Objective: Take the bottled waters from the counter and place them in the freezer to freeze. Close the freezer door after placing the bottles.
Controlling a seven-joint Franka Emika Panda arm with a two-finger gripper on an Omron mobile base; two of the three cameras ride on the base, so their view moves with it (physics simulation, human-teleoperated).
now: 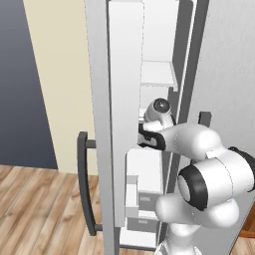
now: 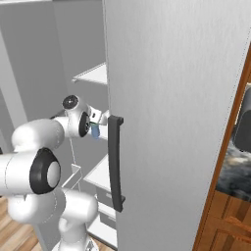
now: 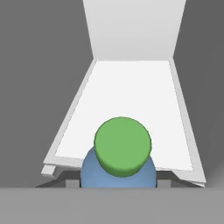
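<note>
**Blue bottle held at the freezer shelf edge**

Nearest the hand camera is the green cap [image 3: 123,146] of the blue-tinted water bottle [image 3: 118,175], seen from straight above with its blue shoulder bulging out beneath. Beyond it a white shelf [image 3: 131,105] runs back to a white rear wall, grey walls on either side; the bottle sits over the shelf's front lip, not yet clearly above the flat of it.

In the left base view, from left to right: the dark bar handle [image 1: 83,184], the open freezer door [image 1: 124,114] edge-on, then the arm reaching in between door and cabinet. In the right base view the gripper [image 2: 96,128] shows a sliver of blue, so the fingers are clamped on the bottle, apparently just below the cap.

Judging by its look, the bottle is light to moderate in weight, smooth plastic that could slip or twist in the grip, and a little squashy under hard pinching. The neck or upper body seems the sound place to hold, keeping it upright so it stands when released.
</note>
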